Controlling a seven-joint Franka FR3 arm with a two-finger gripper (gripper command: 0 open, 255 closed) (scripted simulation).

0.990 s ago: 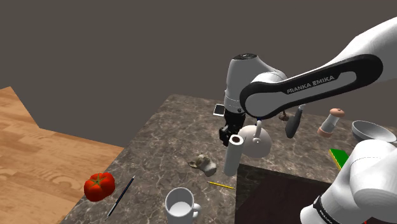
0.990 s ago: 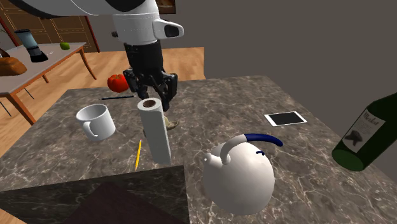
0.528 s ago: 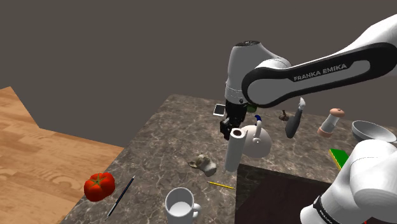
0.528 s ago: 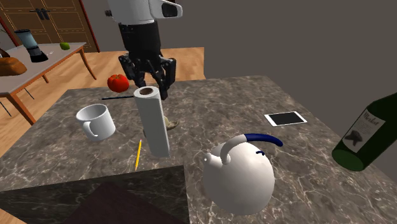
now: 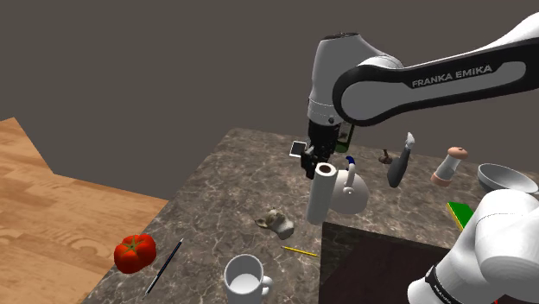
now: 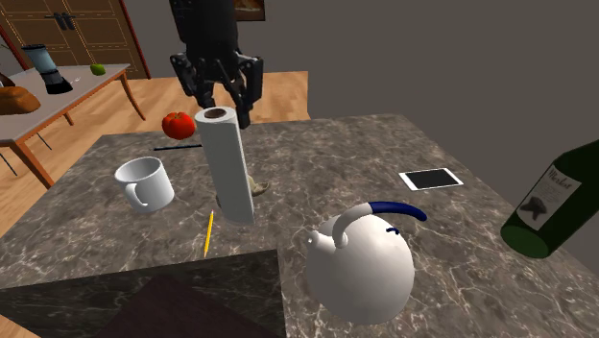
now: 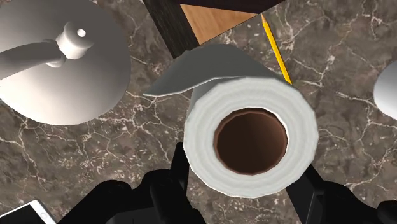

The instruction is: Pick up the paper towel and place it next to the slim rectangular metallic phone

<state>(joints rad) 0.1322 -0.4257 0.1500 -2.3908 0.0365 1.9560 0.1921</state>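
Note:
A white paper towel roll point(image 5: 321, 192) point(image 6: 226, 168) hangs upright just above the dark marble counter point(image 5: 233, 186). My black gripper point(image 5: 317, 169) point(image 6: 219, 106) is shut on its top end. In the wrist view the fingers point(image 7: 170, 189) clasp the roll point(image 7: 251, 137) on both sides of its brown core. The slim phone point(image 6: 431, 179), with a black screen and a white rim, lies flat on the counter toward the second exterior view's right. In the shoulder view the phone point(image 5: 298, 148) sits just behind the gripper.
A white kettle point(image 5: 348, 192) point(image 6: 360, 264) stands close beside the roll. On the counter are a white mug point(image 6: 144, 182), a tomato point(image 6: 177, 124), a yellow pencil point(image 6: 208, 232) and a black pen point(image 5: 164, 265). A dark bottle point(image 6: 552, 197) lies at the right edge.
The gripper has risen with the paper towel roll, lifting it off the counter and carrying it straight up.

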